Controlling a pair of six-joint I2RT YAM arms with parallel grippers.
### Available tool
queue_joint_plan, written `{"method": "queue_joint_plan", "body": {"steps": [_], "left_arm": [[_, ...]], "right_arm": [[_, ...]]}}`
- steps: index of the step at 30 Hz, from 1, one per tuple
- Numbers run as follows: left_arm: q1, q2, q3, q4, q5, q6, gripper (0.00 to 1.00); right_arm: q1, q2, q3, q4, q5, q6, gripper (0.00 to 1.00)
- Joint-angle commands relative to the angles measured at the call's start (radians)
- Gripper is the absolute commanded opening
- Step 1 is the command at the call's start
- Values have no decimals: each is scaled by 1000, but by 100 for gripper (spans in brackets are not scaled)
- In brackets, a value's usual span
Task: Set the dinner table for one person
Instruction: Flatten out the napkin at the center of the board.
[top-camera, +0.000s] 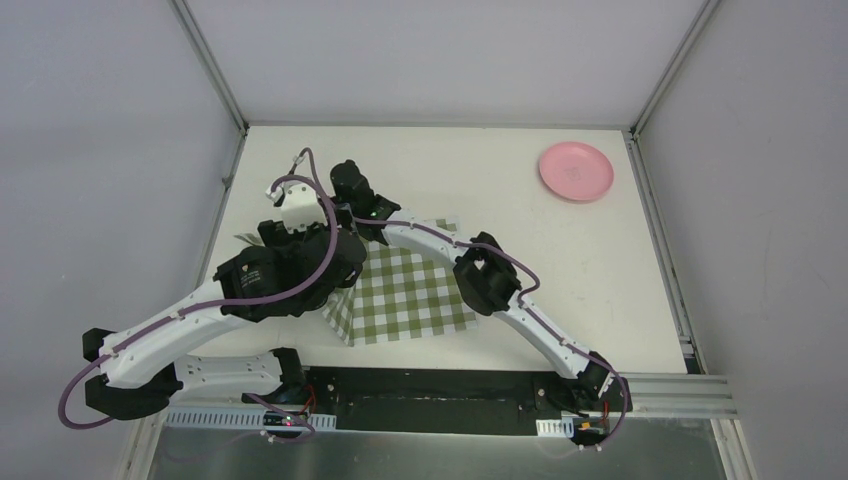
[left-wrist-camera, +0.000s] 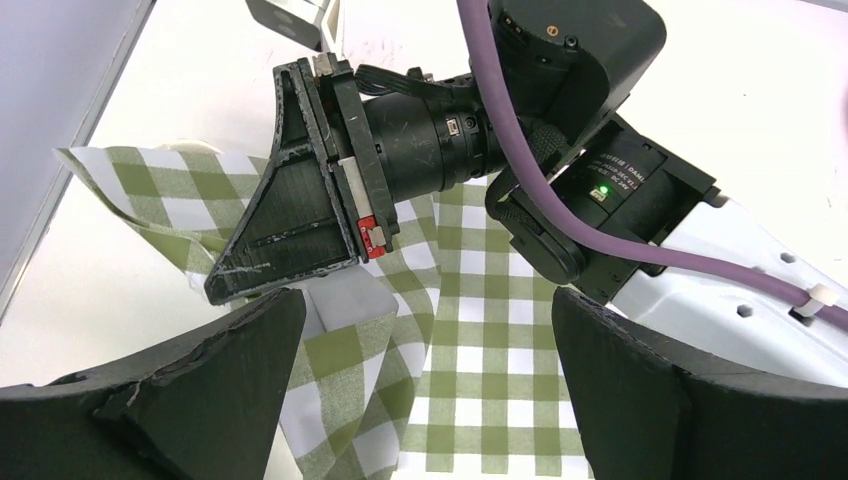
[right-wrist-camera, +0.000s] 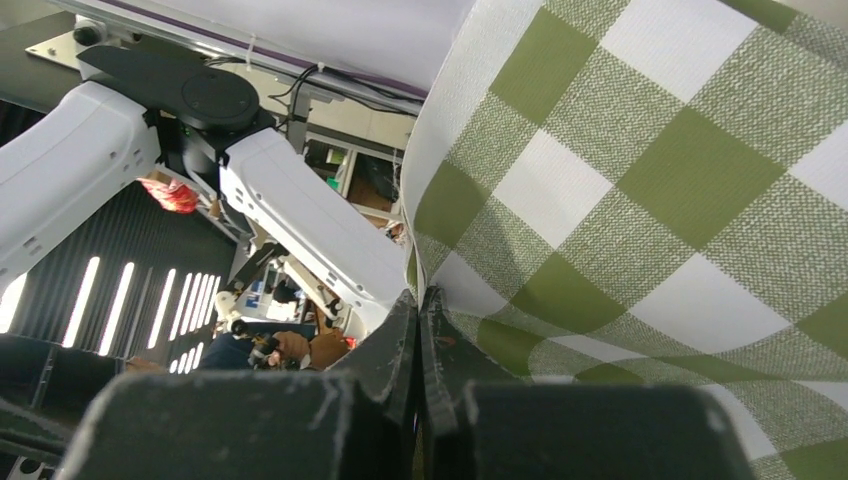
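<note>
I see the white desk (top-camera: 560, 260) filling the middle of the overhead view, with aluminium rails along its sides. A green-and-white checked cloth (top-camera: 415, 295) lies on it left of centre, toward 7 o'clock. The cloth's right part is flat, and its left part is raised and rumpled beneath the two wrists. A pink plate (top-camera: 576, 171) sits far off at 1 o'clock, near the far right corner and well apart from the cloth.

The right arm (top-camera: 530, 320) rises from its base at 5 o'clock and bends at the elbow just off the cloth's right edge. Its forearm stretches toward 10 o'clock across the cloth's far side. The right hand (right-wrist-camera: 420, 305) is pressed together, pinching a fold of the cloth. From its wrist view the checks drape away from the fingertips.

The left arm (top-camera: 170, 335) comes from its base at 7 o'clock and sweeps toward 1 o'clock, with its wrist over the cloth's left edge. The left hand (left-wrist-camera: 428, 305) is spread wide and holds nothing, one finger on each side of a crumpled ridge of cloth. I cannot tell whether the fingers touch the fabric. The tip of the right hand sits just beyond the left hand's left finger (left-wrist-camera: 200, 390).
</note>
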Motion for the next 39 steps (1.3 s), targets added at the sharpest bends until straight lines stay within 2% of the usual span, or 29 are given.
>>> {"method": "queue_joint_plan", "body": {"steps": [1, 6, 8, 10, 12, 13, 15, 19, 22, 27, 33, 39], "left_arm": [[4, -10, 27, 16, 13, 24, 99], [4, -11, 31, 27, 56, 47, 99], [3, -15, 24, 78, 113, 104, 94], [4, -20, 19, 119, 171, 137, 82], [4, -25, 15, 159, 232, 168, 56], [4, -25, 17, 164, 260, 170, 46], [4, -20, 29, 170, 332, 181, 42], [5, 7, 64, 151, 457, 182, 40], [6, 16, 85, 80, 497, 153, 41], [5, -77, 47, 36, 510, 87, 33], [6, -95, 32, 33, 490, 93, 29], [6, -3, 35, 36, 493, 107, 26]], "right_arm": [[16, 5, 31, 154, -66, 110, 0], [16, 8, 34, 161, -76, 110, 0], [16, 8, 35, 162, -76, 108, 0], [16, 11, 42, 162, -79, 110, 0], [16, 13, 44, 159, -79, 112, 0], [16, 14, 45, 159, -82, 113, 0], [16, 13, 41, 159, -84, 113, 0], [15, 9, 28, 159, -88, 109, 0], [12, -6, -3, 168, -92, 103, 0], [-15, -52, -63, 169, -74, 55, 0], [-30, -20, 0, 168, -89, 68, 0], [-12, 19, 19, 389, -137, 237, 0]]}}
